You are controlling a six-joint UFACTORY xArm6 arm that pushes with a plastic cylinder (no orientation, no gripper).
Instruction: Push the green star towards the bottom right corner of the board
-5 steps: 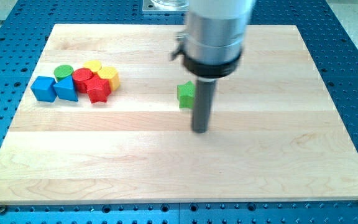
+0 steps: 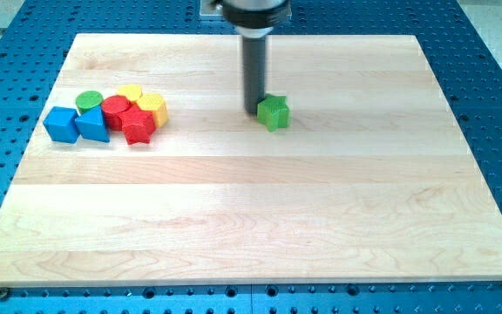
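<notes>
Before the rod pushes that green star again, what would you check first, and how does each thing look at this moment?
1. My tip is on the star's upper-left side, opposite the target corner: ok.
2. Tip close to the green star: ok; actual contact: cannot tell.
3. Path across the board toward the view's bottom right has no blocks in it: ok.
4. Cluster of red, yellow, blue and green blocks sits far to the view's left, out of the way: ok.
5. Star has room before the board's edge: ok.

Pale wooden board (image 2: pixel 260 227) carrying a lone green star (image 2: pixel 274 112) and a left-side block cluster (image 2: pixel 107 114).
</notes>
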